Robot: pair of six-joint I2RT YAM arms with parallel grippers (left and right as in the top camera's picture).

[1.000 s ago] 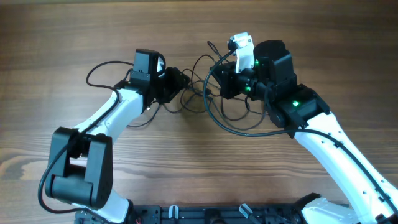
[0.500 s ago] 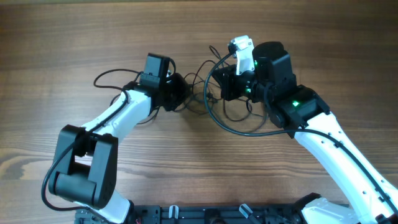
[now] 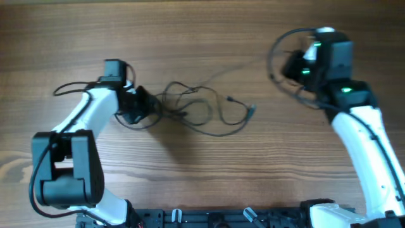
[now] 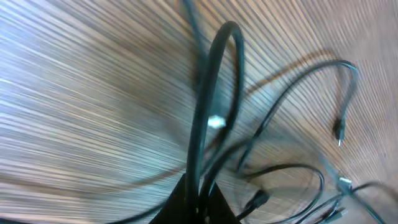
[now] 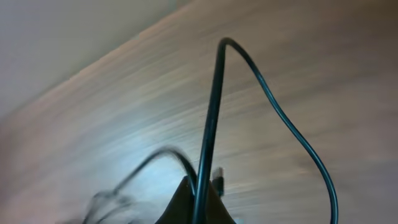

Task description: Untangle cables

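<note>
Both claws have swung apart, drawing the cables (image 3: 196, 113) out across the table (image 3: 190, 183).
The left claw (image 3: 140, 109) pinches a cord at the tangle's 9 o'clock; the right claw (image 3: 290, 64) (2 o'clock) pinches another.

You've got the overhead looking straight down on the whole desk (image 3: 209, 183). Your left wrist view sits close and low, skimming the wood toward the cables (image 3: 196, 113), the same tangle overhead shows mid-desk. Right wrist view, from higher up, looks across the wood to its edge.
</note>
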